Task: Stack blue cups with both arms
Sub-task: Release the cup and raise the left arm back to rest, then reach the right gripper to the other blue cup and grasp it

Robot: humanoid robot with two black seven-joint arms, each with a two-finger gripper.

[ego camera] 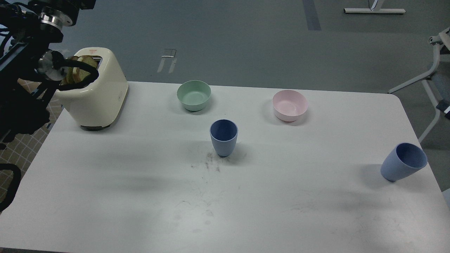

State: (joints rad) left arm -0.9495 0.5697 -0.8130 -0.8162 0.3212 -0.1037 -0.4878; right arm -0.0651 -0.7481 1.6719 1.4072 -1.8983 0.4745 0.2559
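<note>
One blue cup point(224, 137) stands upright at the middle of the white table point(140, 182). The second blue cup point(403, 161) stands near the table's right edge, looking tilted to the right. My left arm point(24, 70) is raised at the far left edge of the view, beside the toaster; its far end runs out of the frame at the top left, so its gripper shows only in part. My right arm is out of view, but the tip of its gripper just shows at the right edge.
A cream toaster point(95, 95) with bread slices stands at the back left. A mint-green bowl point(193, 95) and a pink bowl point(290, 104) sit behind the middle cup. A metal frame point(432, 70) stands off the table's right side.
</note>
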